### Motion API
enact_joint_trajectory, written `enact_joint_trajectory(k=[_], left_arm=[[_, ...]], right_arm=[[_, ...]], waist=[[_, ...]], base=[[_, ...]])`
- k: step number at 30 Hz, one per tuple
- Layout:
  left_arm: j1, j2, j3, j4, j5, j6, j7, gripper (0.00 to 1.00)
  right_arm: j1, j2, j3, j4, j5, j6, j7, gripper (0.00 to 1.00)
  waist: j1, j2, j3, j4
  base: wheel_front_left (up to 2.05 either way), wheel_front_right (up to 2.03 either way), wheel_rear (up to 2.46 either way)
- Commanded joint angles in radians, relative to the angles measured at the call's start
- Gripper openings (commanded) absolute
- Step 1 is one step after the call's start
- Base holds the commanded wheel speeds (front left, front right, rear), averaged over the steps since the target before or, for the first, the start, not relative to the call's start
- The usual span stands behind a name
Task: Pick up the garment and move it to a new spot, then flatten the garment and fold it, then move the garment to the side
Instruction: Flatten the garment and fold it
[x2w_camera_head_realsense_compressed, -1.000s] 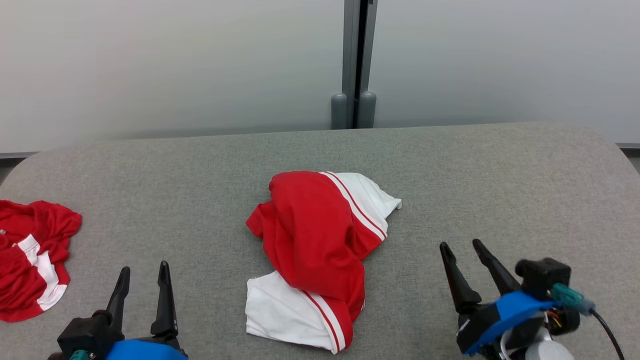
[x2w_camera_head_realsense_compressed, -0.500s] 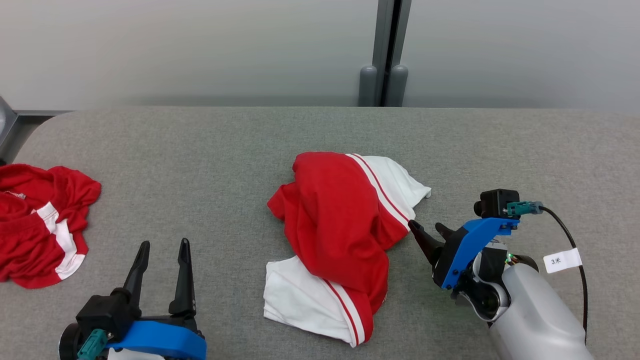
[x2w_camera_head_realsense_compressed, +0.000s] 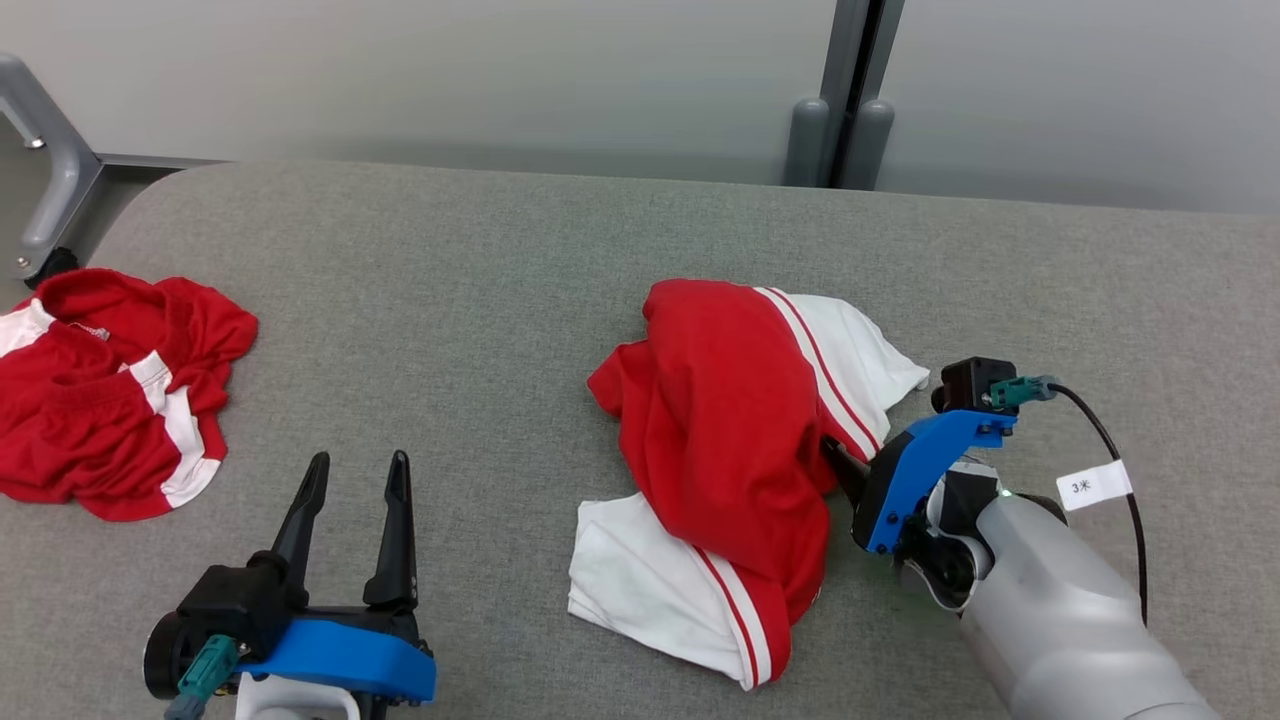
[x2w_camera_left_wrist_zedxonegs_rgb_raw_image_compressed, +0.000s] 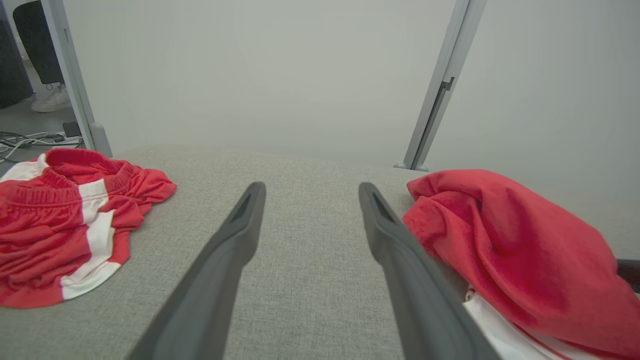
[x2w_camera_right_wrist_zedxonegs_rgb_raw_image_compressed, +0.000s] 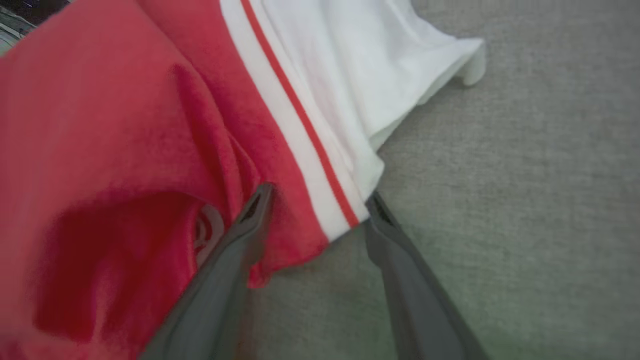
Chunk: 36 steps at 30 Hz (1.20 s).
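The grey fabric bench (x2w_camera_head_realsense_compressed: 480, 300) carries the crumpled red-and-white garment (x2w_camera_head_realsense_compressed: 730, 420) at its middle. The right pincer (x2w_camera_right_wrist_zedxonegs_rgb_raw_image_compressed: 320, 200) stands spread at the garment's right edge, striped hem between its fingers, not clamped. The left pincer (x2w_camera_head_realsense_compressed: 355, 470) hangs wide open, well apart.

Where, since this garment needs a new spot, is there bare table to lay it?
Widest: the table between the red shorts at the left and the middle garment, ahead of the open left hand. Also the strip behind the garment to the far edge. Crowded: the garment's right hem, where the right hand straddles it.
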<state>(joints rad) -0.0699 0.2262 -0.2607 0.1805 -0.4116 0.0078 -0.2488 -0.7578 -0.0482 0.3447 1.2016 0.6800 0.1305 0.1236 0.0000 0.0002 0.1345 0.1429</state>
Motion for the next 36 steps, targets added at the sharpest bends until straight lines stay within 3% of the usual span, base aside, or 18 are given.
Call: enact_joint_trajectory(k=[1, 2, 11, 20, 29, 33, 36], left_arm=[[-0.017, 0.001, 0.002, 0.001, 0.001, -0.004, -0.005, 1.00], [-0.019, 0.001, 0.002, 0.004, 0.000, -0.006, -0.006, 1.00], [-0.012, 0.012, 0.016, 0.020, -0.007, -0.006, -0.010, 1.00], [-0.020, 0.014, 0.017, 0.013, -0.005, -0.009, -0.014, 1.00], [-0.019, 0.013, 0.015, 0.011, -0.007, -0.014, -0.016, 1.00], [-0.024, 0.012, 0.010, 0.016, -0.006, -0.015, -0.015, 1.00], [-0.025, 0.010, 0.008, 0.019, -0.005, -0.017, -0.016, 1.00]], right_arm=[[-0.013, -0.004, 0.007, 0.001, 0.008, 0.000, -0.009, 0.31], [-0.020, -0.005, 0.027, 0.003, 0.010, 0.000, -0.024, 0.00], [-0.151, -0.004, 0.103, 0.034, -0.062, 0.000, -0.251, 0.00], [-0.286, -0.003, 0.262, -0.215, -0.083, 0.000, -0.225, 0.00], [-0.434, -0.004, 0.348, -0.472, 0.051, 0.000, -0.208, 0.00], [-0.492, -0.005, 0.368, -0.516, 0.091, 0.000, -0.234, 0.00], [-0.510, -0.005, 0.326, -0.463, 0.100, 0.000, -0.259, 0.00]], waist=[[0.0000, -0.0002, 0.001, 0.002], [0.0000, -0.0002, 0.001, 0.003], [0.0000, -0.0002, -0.030, -0.016], [0.0000, -0.0002, -0.062, -0.024], [0.0000, -0.0002, -0.075, 0.008], [0.0000, -0.0002, -0.080, 0.020], [0.0000, -0.0002, -0.085, 0.026]], base=[[0.00, 0.00, 0.00], [0.00, 0.00, 0.00], [0.00, 0.00, 0.00], [0.00, 0.00, 0.00], [0.00, 0.00, 0.00], [0.00, 0.00, 0.00], [0.00, 0.00, 0.00]])
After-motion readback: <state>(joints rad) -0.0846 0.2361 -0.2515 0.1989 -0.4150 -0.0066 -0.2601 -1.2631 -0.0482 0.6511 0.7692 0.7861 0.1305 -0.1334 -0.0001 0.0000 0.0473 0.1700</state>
